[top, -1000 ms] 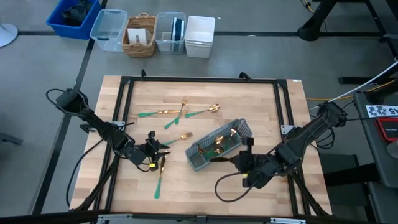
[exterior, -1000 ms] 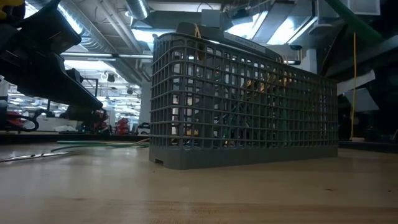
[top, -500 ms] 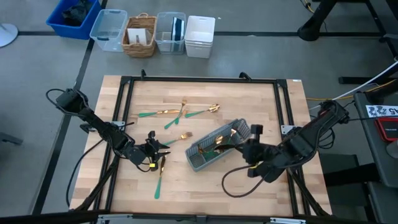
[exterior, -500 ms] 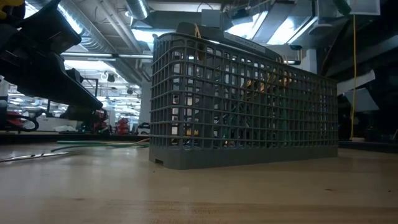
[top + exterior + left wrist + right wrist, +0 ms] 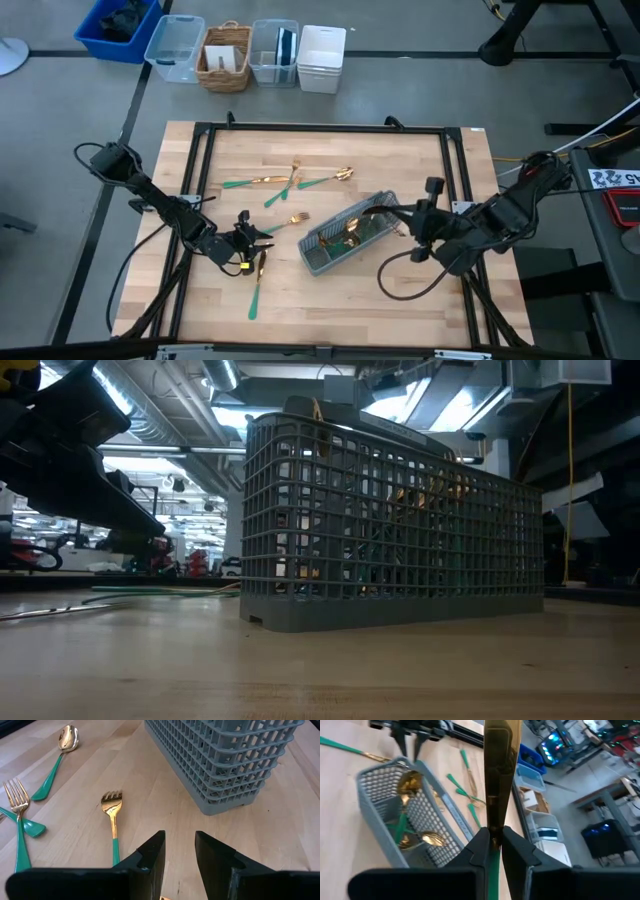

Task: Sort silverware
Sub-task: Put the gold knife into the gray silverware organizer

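- Wooden table, dark frame rails at its edges.
- Grey caddy just beside right gripper.
- 1 fork ahead of left gripper; more silverware beyond.

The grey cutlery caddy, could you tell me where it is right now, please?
In the high view the grey cutlery caddy lies right of the table's centre, between the left pincer and the right pincer.
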`<state>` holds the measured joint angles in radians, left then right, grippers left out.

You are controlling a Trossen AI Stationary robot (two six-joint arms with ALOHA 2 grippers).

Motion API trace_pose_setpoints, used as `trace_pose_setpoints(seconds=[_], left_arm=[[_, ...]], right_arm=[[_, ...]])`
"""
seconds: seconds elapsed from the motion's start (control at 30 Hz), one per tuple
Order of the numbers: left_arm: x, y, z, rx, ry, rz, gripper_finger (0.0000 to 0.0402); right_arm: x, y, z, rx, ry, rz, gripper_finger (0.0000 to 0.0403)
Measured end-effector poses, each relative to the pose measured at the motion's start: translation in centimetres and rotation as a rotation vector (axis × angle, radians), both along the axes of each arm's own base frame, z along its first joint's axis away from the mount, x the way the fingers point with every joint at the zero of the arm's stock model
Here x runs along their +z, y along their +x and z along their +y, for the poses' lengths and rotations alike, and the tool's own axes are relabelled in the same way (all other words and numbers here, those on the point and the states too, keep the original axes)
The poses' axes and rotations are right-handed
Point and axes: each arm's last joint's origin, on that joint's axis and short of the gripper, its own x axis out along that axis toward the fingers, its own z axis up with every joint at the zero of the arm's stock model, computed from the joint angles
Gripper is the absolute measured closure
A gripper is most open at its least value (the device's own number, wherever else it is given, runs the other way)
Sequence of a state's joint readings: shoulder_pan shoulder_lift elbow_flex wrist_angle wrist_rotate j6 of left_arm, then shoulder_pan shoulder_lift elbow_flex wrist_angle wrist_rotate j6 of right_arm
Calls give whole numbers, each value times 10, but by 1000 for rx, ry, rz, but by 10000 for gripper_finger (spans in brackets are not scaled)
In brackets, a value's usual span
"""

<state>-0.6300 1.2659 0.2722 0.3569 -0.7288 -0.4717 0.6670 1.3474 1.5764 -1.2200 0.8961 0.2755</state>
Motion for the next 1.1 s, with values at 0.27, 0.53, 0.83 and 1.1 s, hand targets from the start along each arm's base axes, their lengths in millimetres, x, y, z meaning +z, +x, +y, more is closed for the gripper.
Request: trace_pose_setpoints(seconds=[0.27, 0.53, 0.83, 1.1], left_arm=[[0, 0, 0, 0, 0, 0, 302], [0, 0, 0, 1, -1, -1, 302], [0, 0, 0, 1, -2, -3, 302], [0, 0, 0, 1, -2, -2, 302]], right_arm=[[-29, 1, 0, -40, -37, 40, 361], [-70, -4, -8, -80, 13, -49, 361], [-102, -18, -23, -66, 77, -187, 361], [-143, -26, -32, -79, 87, -258, 361]])
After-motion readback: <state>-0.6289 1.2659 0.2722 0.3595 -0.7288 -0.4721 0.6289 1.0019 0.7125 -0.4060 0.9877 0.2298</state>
